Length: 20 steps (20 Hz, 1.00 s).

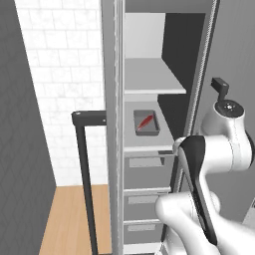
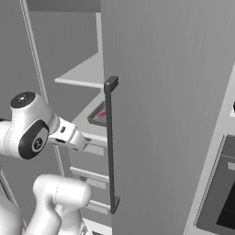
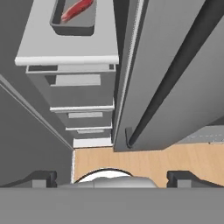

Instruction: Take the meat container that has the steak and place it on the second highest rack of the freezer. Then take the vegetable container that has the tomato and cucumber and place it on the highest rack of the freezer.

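Freezer (image 1: 149, 149) with door open, meat container (image 1: 146, 122) on the second highest rack near its middle — steak (image 1: 145, 121) inside it, highest rack (image 1: 152, 79) above, grey drawers (image 3: 78, 83) below, gripper (image 3: 111, 177) jaws spread wide — holding nothing.

The freezer (image 1: 149, 149) stood open, its highest rack (image 1: 149, 74) bare with free room above, while the meat container (image 1: 146, 122) took the middle of the rack below and the open door (image 2: 160, 114) walled one side.
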Available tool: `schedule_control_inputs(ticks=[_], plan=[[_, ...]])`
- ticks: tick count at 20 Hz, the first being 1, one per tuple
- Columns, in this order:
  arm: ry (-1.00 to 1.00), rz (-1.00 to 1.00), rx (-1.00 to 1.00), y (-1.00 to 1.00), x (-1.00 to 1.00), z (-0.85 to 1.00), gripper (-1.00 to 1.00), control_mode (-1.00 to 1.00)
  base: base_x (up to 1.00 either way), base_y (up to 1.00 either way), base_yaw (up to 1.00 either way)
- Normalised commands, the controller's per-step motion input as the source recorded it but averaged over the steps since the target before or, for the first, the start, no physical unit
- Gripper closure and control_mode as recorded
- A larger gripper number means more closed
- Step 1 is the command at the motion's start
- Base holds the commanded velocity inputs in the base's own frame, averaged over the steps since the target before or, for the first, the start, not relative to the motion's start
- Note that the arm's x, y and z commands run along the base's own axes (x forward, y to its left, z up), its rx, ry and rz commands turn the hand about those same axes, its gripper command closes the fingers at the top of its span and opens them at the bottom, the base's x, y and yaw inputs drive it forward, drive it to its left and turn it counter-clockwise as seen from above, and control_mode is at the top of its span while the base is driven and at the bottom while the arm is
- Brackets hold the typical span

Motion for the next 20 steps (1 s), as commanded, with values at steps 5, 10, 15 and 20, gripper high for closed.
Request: schedule_control_inputs(ticks=[5,10,15,20], plan=[[0.13,0.02,-0.01,-0.01,0.0,0.22,-1.0,-1.0,0.0,0.0,0.0],[0.07,0.02,0.05,-0.09,0.0,0.08,-1.0,-1.0,0.0,0.0,0.0],[0.0,0.0,0.02,-0.01,0.0,0.0,-1.0,-1.0,0.0,0.0,0.0],[0.0,0.0,0.0,0.0,-0.02,0.0,-1.0,1.0,-0.22,0.0,0.0]])
